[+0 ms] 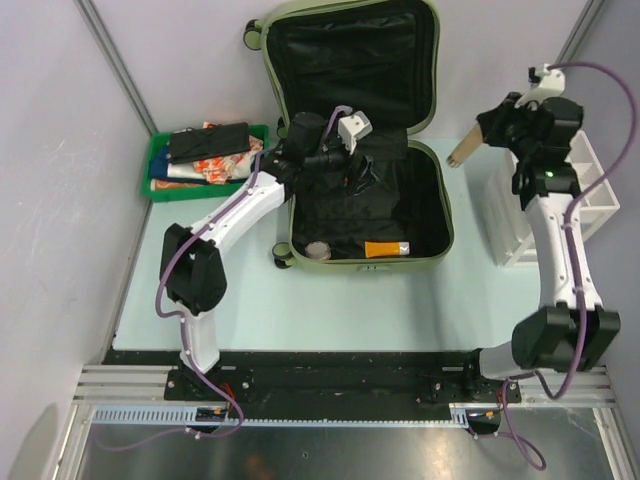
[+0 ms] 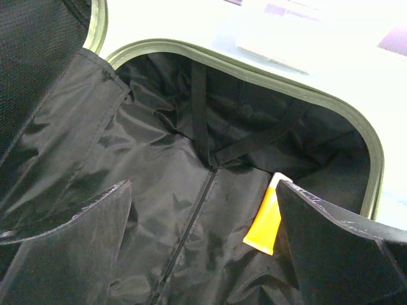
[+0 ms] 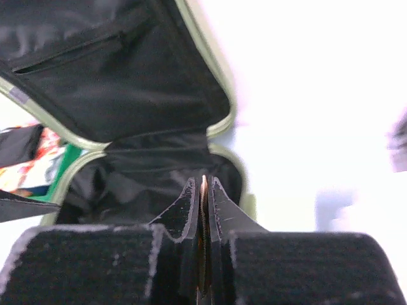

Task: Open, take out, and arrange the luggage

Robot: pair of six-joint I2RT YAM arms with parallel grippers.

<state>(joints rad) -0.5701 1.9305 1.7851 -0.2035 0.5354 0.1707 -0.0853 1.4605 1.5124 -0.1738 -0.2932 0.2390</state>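
Observation:
The luggage (image 1: 447, 215) lies open on the table, its lid (image 1: 350, 60) laid back at the far side and black lining showing in both halves. Over the lower half, my left gripper (image 1: 358, 172) stands open with nothing between its fingers. In the left wrist view, that gripper (image 2: 203, 184) looks down on the lining, and an orange tube (image 2: 264, 222) lies beside the right finger. The orange tube (image 1: 385, 249) and a small round jar (image 1: 317, 250) rest by the near wall. My right gripper (image 1: 487, 128) is shut on a tan tube (image 1: 464, 151), whose thin flat end (image 3: 203, 190) is pinched between the pads.
A green tray (image 1: 157, 160) with folded clothes and a black flat item sits left of the luggage. A white compartmented organizer (image 1: 590, 205) stands at the right, under the right arm. Grey walls close in the left and far sides.

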